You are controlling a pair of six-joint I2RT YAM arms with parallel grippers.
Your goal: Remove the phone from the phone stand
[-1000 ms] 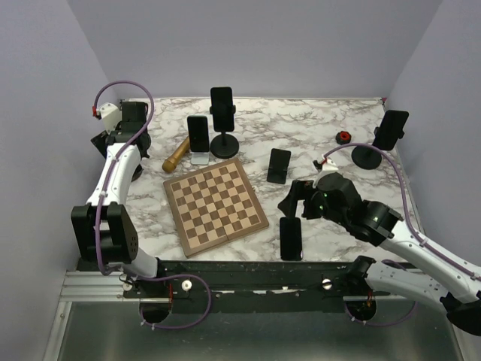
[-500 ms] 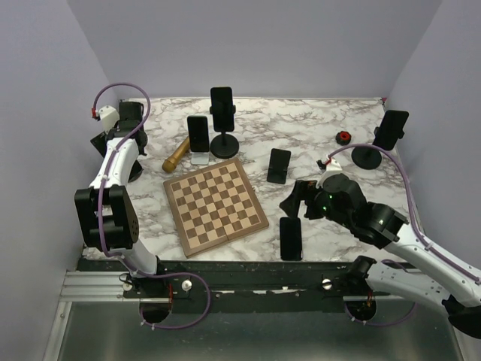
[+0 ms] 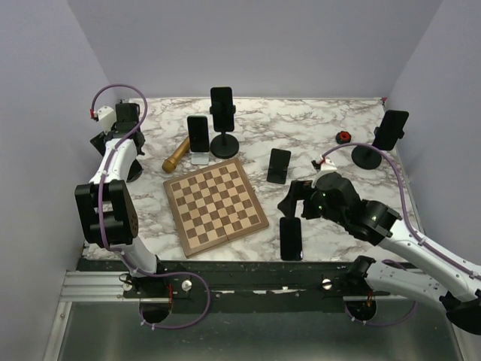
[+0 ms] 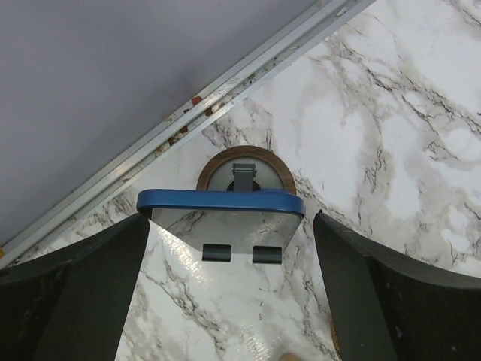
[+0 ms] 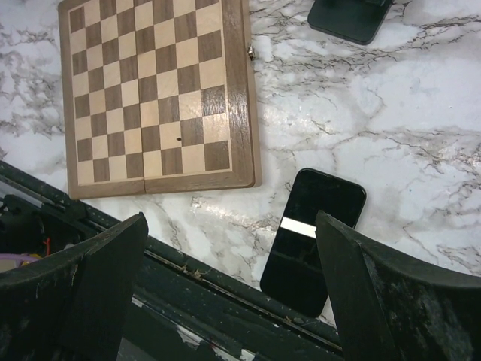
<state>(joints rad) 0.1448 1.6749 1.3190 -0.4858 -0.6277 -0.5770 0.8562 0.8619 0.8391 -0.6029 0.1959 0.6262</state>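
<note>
blue-cased phone (image 4: 220, 201) sits on its round-based stand (image 4: 244, 159) by the far-left table edge, between left gripper (image 4: 229, 226) fingers, spread wide and empty. right gripper (image 5: 229, 226) likewise wide, empty. risk: an off-centre squeeze could topple the stand.

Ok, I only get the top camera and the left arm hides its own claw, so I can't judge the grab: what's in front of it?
Observer: A blue-edged phone on a small stand, sitting between the wide-open fingers of the left claw.
Operator: How does the stand hold it?
Observer: Two small dark hooks catch the phone's lower edge.
Operator: And the right claw?
Observer: The right claw is open with nothing between its fingers, above a flat black phone beside the chessboard.
</note>
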